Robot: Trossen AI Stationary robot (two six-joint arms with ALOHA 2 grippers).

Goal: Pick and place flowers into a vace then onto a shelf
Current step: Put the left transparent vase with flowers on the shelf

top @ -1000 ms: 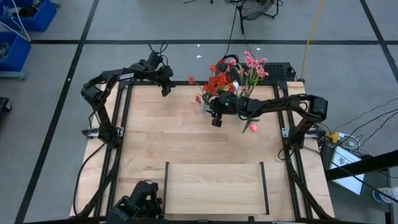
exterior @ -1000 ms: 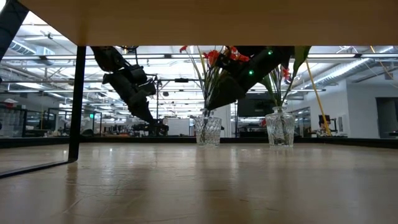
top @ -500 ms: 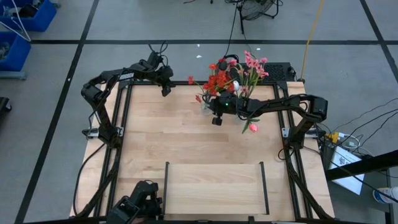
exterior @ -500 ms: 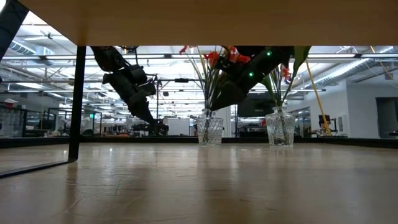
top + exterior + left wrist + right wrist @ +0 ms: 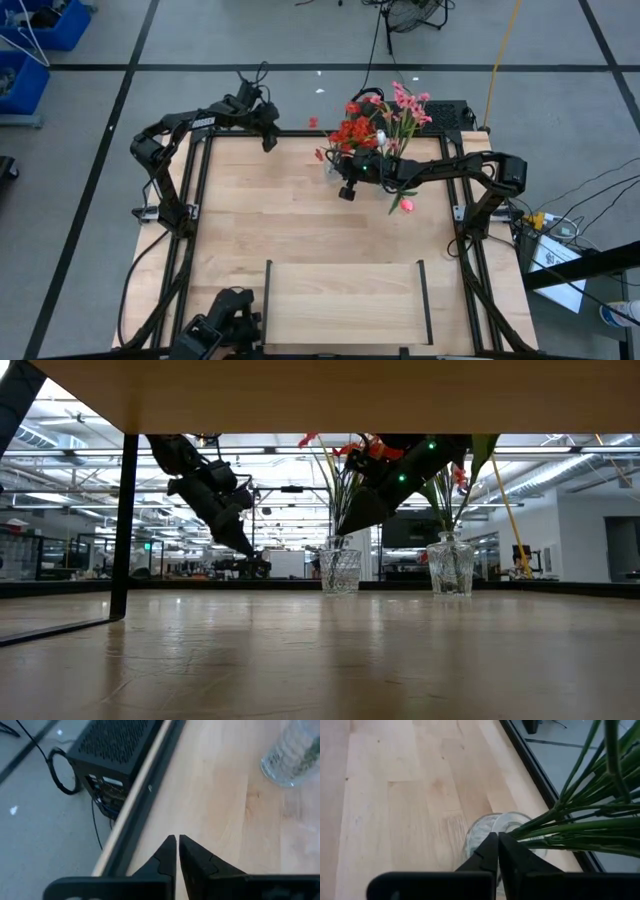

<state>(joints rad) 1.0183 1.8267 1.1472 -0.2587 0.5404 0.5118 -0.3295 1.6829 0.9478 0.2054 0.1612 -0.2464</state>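
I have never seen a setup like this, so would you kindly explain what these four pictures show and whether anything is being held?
This is a two-armed robot at a wooden table. One picture looks straight down on it, one looks level across the tabletop, and two come from cameras on the wrists. The left gripper waits at the far edge, its fingers shut on nothing. The right gripper hangs over a glass vase of red flowers, fingers together; no stem shows between them. A second vase holds pink flowers. The shelf at the near edge carries nothing.
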